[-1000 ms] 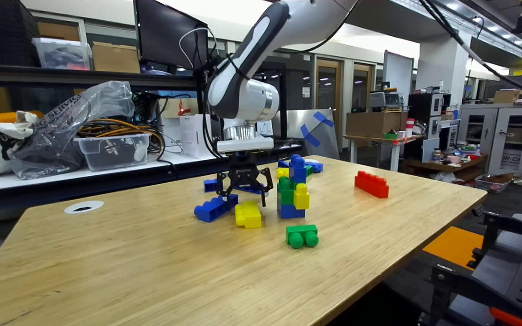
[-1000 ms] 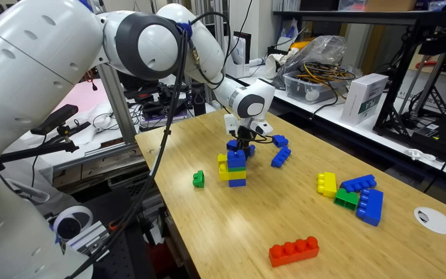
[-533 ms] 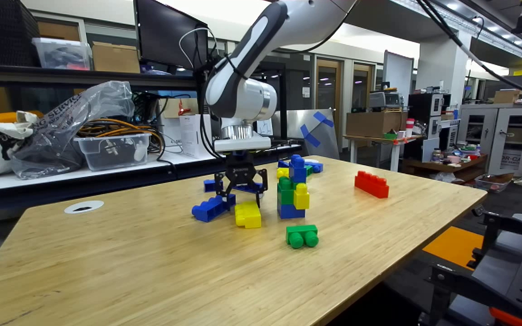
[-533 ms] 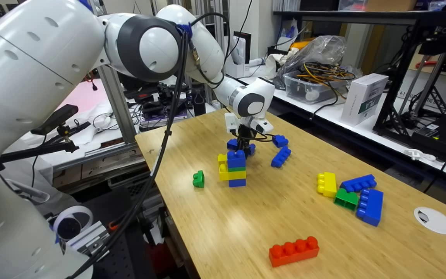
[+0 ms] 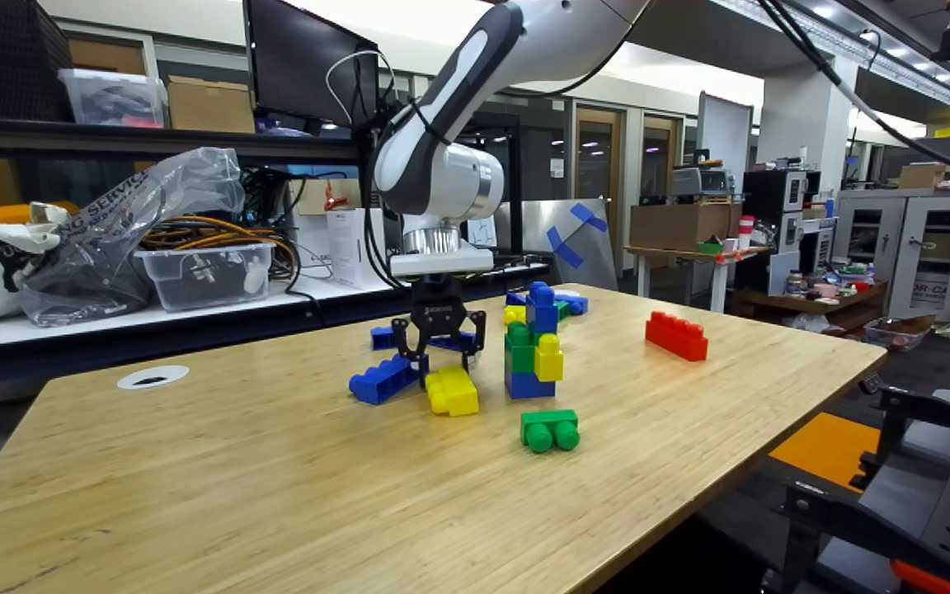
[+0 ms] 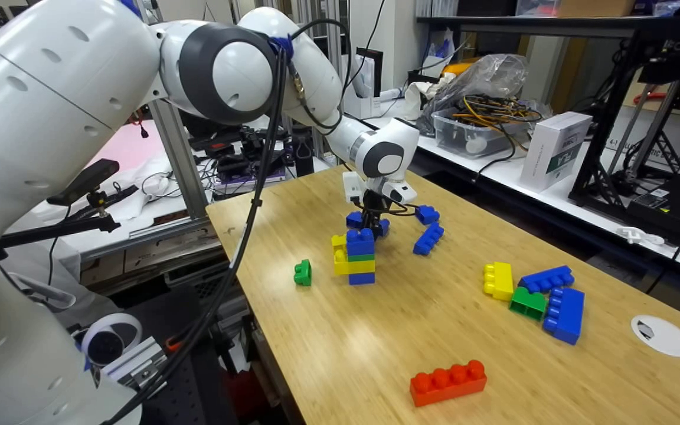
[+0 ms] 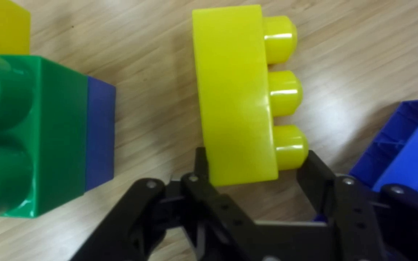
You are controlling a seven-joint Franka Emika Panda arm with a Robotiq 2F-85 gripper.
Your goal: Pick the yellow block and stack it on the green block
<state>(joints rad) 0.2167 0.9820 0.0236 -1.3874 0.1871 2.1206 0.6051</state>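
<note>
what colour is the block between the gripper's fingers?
Yellow. The block, studs included, shows best in the wrist view.

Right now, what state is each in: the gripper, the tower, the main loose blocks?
Yellow three-stud block: on its side, one end gripped
Gripper: closed on that end
Blue block by the gripper: on its side, hollow underside showing
Block tower: standing
Green two-stud block: on its side
Red four-stud block: upright, studs up
</note>
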